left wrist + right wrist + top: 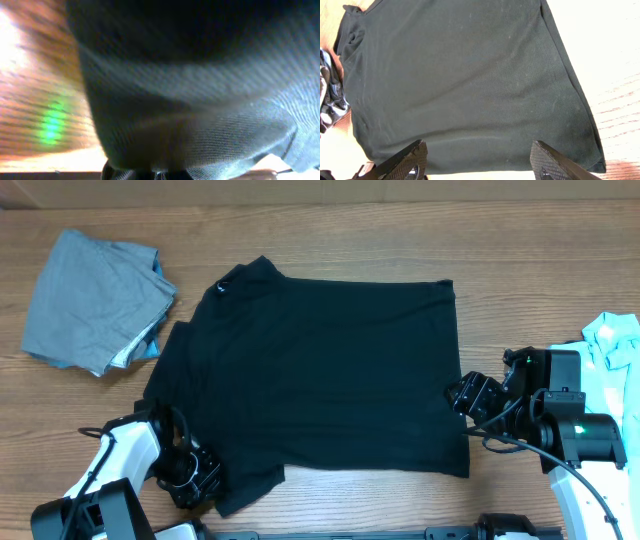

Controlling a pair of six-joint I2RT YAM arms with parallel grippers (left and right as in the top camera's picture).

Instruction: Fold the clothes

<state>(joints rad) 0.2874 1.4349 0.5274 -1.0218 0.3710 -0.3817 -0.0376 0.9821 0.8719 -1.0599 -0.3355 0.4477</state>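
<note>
A large black short-sleeved shirt [320, 370] lies spread flat across the middle of the table, collar to the left and hem to the right. My left gripper [195, 470] sits at the shirt's near-left sleeve [245, 485] and is shut on the cloth. In the left wrist view the dark fabric [200, 100] fills the frame, bunched at the jaws. My right gripper [462, 395] is at the shirt's right hem, open. In the right wrist view its fingers [412, 157] straddle the hem edge [480, 150] with nothing gripped.
A folded grey garment [95, 300] with light-blue cloth beneath lies at the back left. A light-blue garment [612, 345] lies at the right edge behind the right arm. Bare wooden tabletop [560, 250] surrounds the shirt.
</note>
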